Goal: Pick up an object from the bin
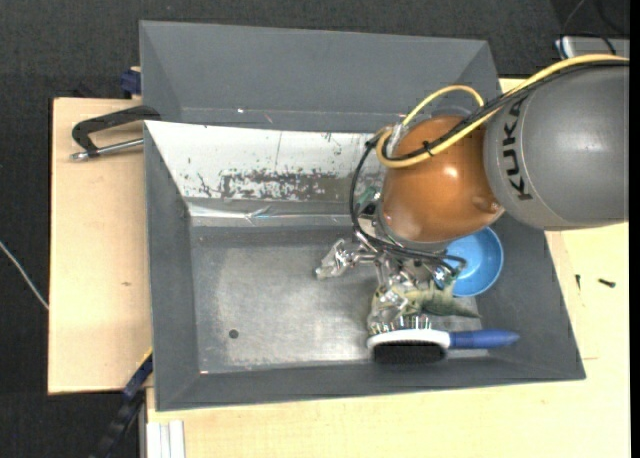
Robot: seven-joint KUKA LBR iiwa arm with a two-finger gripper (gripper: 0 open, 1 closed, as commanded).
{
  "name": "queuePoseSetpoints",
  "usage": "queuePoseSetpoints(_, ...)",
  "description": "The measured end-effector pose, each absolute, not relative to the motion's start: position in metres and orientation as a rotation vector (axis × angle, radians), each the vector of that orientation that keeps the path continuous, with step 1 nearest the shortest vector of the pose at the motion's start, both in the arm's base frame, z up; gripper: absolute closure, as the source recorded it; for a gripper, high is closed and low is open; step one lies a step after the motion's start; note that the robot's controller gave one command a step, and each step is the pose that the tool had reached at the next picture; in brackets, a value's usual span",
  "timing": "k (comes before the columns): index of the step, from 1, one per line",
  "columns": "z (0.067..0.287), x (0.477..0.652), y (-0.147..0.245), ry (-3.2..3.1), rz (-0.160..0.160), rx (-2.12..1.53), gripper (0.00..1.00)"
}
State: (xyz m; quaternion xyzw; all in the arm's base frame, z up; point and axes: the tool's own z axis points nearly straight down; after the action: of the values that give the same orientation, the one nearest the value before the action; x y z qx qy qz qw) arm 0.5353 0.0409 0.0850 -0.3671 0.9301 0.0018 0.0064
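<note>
Camera view: nearest, a brush (408, 349) with a blue handle lies along the front wall of the bin (250, 296). Just behind it the pincer (400, 284) sits low over pale clutter (432, 303) in the bin's right half. A crumpled clear thing (335, 258) lies toward the view's left and a blue bowl (480, 264) further right. I cannot tell whether the pincer is apart or together, and I see nothing clamped in it. I judge that 0 things are picked; the grasp and lift remain.

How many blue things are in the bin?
2: a blue bowl at the bin's right side, and a blue-handled brush along the near wall below it. The arm may hide others.
</note>
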Motion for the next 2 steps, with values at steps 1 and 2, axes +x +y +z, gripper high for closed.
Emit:
queuePoseSetpoints(1,0.098,0.503,-0.0328,2.91,-0.008,-1.095,0.0)
queuePoseSetpoints(2,0.0935,0.4972,-0.0316,2.929,0.001,-1.109,1.0)
